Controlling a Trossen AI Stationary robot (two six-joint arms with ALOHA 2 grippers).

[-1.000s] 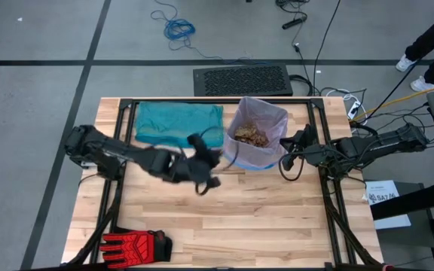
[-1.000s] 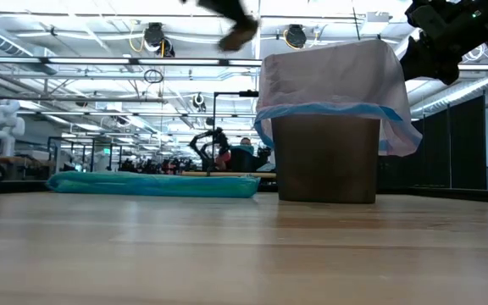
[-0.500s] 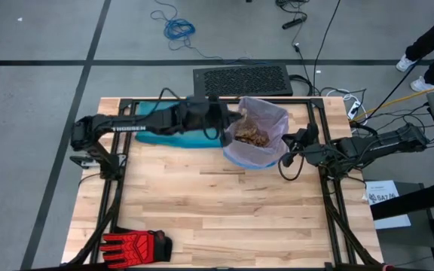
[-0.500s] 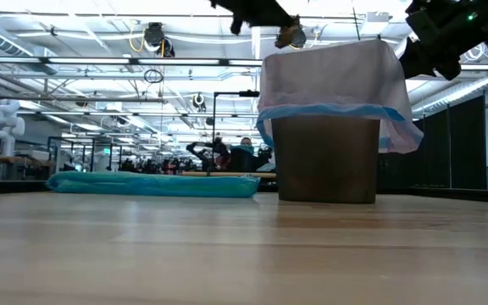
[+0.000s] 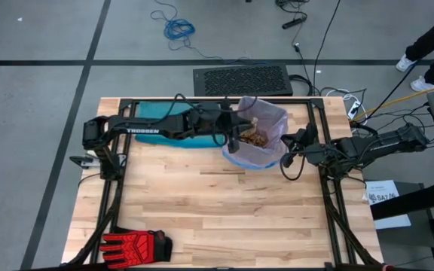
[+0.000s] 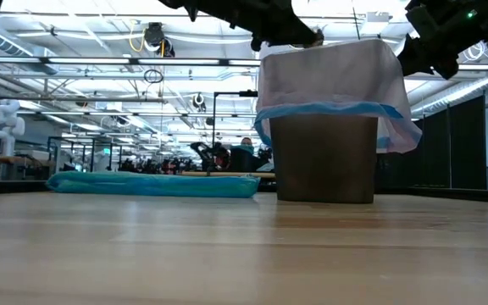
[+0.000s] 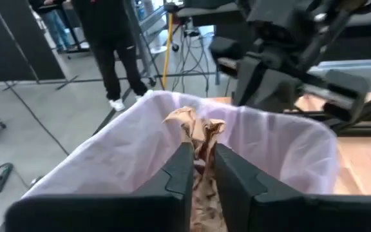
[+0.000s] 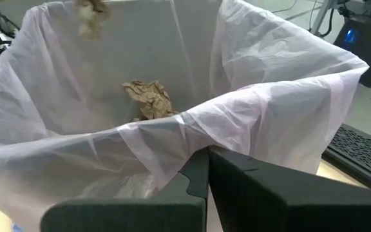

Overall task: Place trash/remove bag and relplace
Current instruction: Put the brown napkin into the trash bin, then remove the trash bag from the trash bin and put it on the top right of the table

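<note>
Since the paper wad (image 7: 195, 132) is crumpled and looks nearly weightless, it should crush rather than slip, and a light pinch across its middle is enough. The left gripper (image 5: 234, 140) has it nipped between both fingers, right over the bin's open mouth at the left rim. The bin (image 6: 324, 158) stands at the table's far edge, lined with the thin lilac bag (image 8: 250, 109), whose blue rim hangs folded down outside. More wads (image 5: 253, 138) already lie inside. The bag film looks flimsy and slippery, likely to tear; best grabbed at the gathered rim. The right gripper (image 5: 288, 153) sits at the bin's right side, fingers pressed together at the rim fold; whether film is caught between them isn't clear. The teal spare bag (image 6: 154, 184) lies flat just left of the bin.
</note>
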